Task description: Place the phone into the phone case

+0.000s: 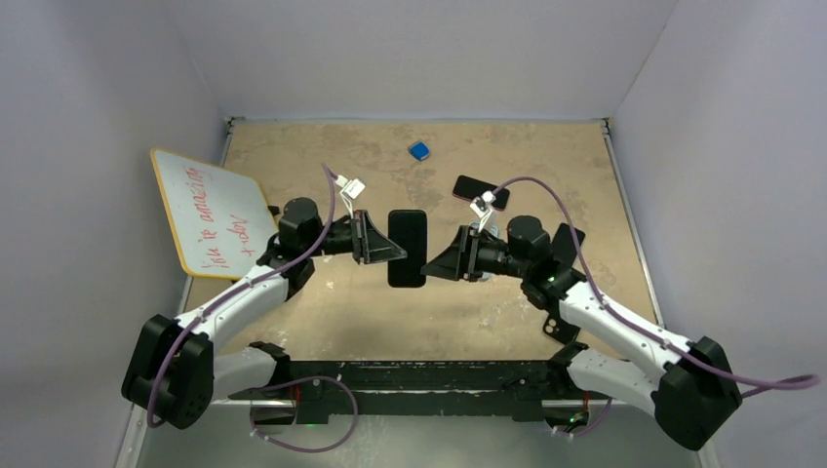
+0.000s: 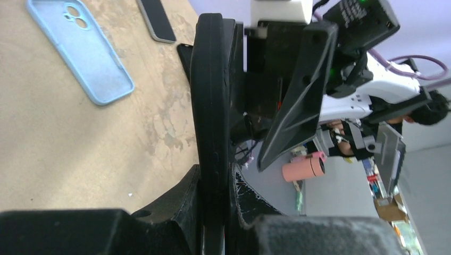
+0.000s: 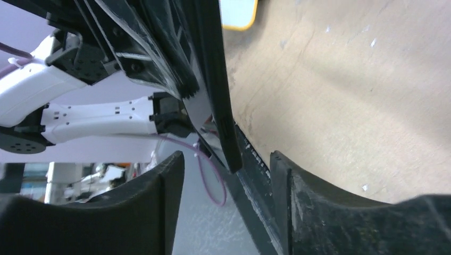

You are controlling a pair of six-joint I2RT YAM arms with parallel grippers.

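Observation:
My left gripper (image 1: pixel 388 252) is shut on a black phone case (image 1: pixel 407 248), held flat above the middle of the table. In the left wrist view its thick rubbery edge (image 2: pixel 211 95) sits clamped between my fingers (image 2: pixel 215 196). I cannot tell whether a phone is inside it. My right gripper (image 1: pixel 435 265) is open at the case's right side. The case's edge (image 3: pixel 223 117) reaches between its spread fingers (image 3: pixel 226 186) without touching them. A dark phone (image 1: pixel 481 192) lies on the table behind the right arm, and it also shows in the left wrist view (image 2: pixel 156 20).
A light-blue phone case (image 2: pixel 80 50) lies on the table; in the top view a blue item (image 1: pixel 419 150) sits at the back centre. A whiteboard with an orange frame (image 1: pixel 210 210) leans at the left. Walls close in the table on three sides.

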